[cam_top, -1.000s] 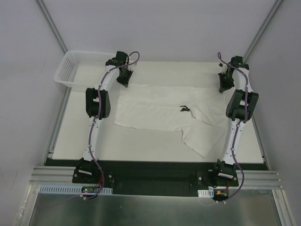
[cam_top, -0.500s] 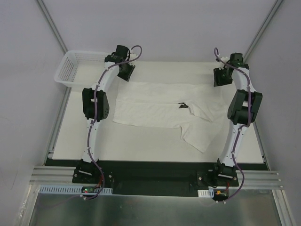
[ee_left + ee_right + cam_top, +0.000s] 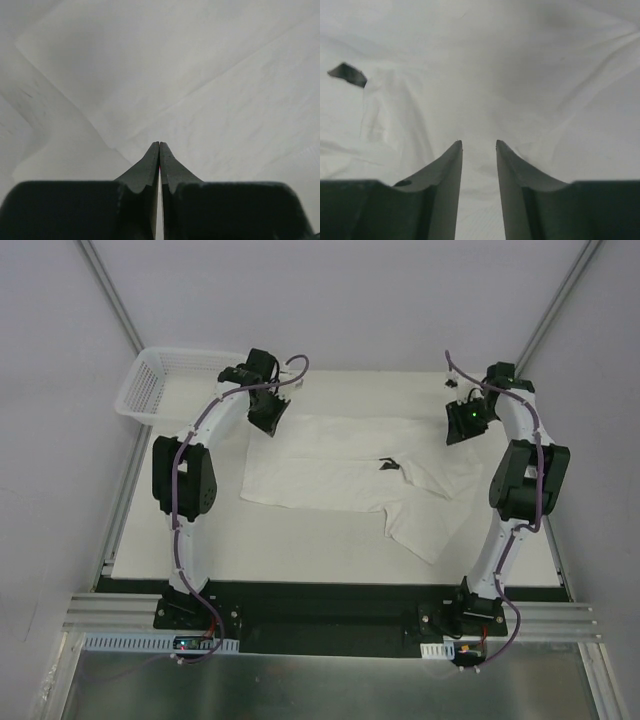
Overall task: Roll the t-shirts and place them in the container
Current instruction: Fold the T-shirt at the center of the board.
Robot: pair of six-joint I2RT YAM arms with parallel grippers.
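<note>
Plainly, the roll risks starting crooked.
The left tool (image 3: 159, 146) is pinched closed on nothing and the right tool (image 3: 479, 145) slightly parted over the t-shirt (image 3: 330, 480); uneven grabs would skew it.

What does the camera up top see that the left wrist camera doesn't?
Only the top view shows the white basket, the whole t-shirt with its dark label, and the right gripper. Only the left wrist view shows the left gripper up close, its fingers pressed together. Both show white t-shirt cloth.
</note>
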